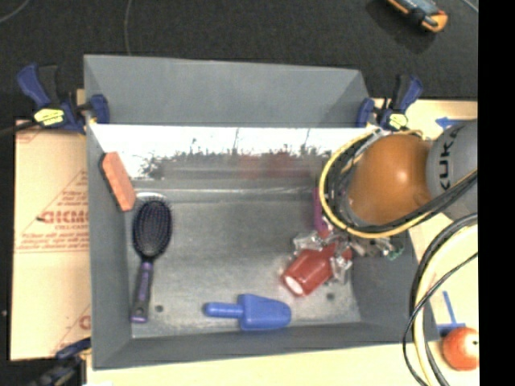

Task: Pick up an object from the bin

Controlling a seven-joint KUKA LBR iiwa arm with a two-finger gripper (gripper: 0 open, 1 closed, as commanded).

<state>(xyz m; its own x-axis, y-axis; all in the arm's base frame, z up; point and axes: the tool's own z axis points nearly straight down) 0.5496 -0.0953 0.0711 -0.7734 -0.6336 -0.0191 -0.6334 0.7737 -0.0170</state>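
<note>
My gripper (pixel 328 249) is low in the right part of the bin, under the arm's orange cover. It sits right on the upper right end of a red cup-shaped thing (pixel 303 275) that lies tilted on the bin floor. A small purple piece (pixel 321 219) shows just above the gripper. A blue rounded plastic thing (pixel 249 312) lies near the front wall, below and left of the red one.
A dark blue hairbrush with a purple handle (pixel 149 244) lies along the left wall. An orange-brown block (pixel 117 181) leans in the back left corner. The arm and its cables cover the bin's right side.
</note>
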